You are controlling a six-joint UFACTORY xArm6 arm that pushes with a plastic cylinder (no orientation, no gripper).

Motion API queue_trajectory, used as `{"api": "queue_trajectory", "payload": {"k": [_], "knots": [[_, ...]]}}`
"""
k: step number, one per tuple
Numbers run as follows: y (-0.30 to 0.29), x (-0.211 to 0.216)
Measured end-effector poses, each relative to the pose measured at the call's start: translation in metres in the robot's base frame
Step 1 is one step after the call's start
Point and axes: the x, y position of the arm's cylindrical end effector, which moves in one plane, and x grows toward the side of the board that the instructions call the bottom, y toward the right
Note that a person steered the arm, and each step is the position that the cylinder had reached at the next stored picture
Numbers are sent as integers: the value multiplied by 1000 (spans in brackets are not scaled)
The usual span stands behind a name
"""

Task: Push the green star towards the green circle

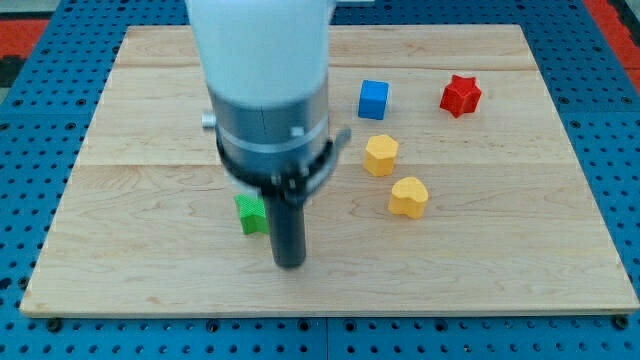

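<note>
The green star [251,214] sits left of centre on the tabletop [150,270], half hidden behind my rod. My tip [289,264] is just beside it, to the view's lower right. No jawed end effector here. Right: yellow hexagon [380,155], yellow heart [408,196], blue cube [373,99], red star [460,95].

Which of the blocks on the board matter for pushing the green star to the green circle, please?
Job: green block, partly hidden behind the arm, shape unclear; my tip, just right of it. No green circle shows.
Lying about: blue cube, red star, yellow hexagon, yellow heart.
</note>
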Motion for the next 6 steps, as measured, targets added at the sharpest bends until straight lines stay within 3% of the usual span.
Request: {"api": "queue_trajectory", "payload": {"k": [2,3,4,6], "knots": [[-33,-51],[-33,-58],[-42,-35],[-50,-62]]}}
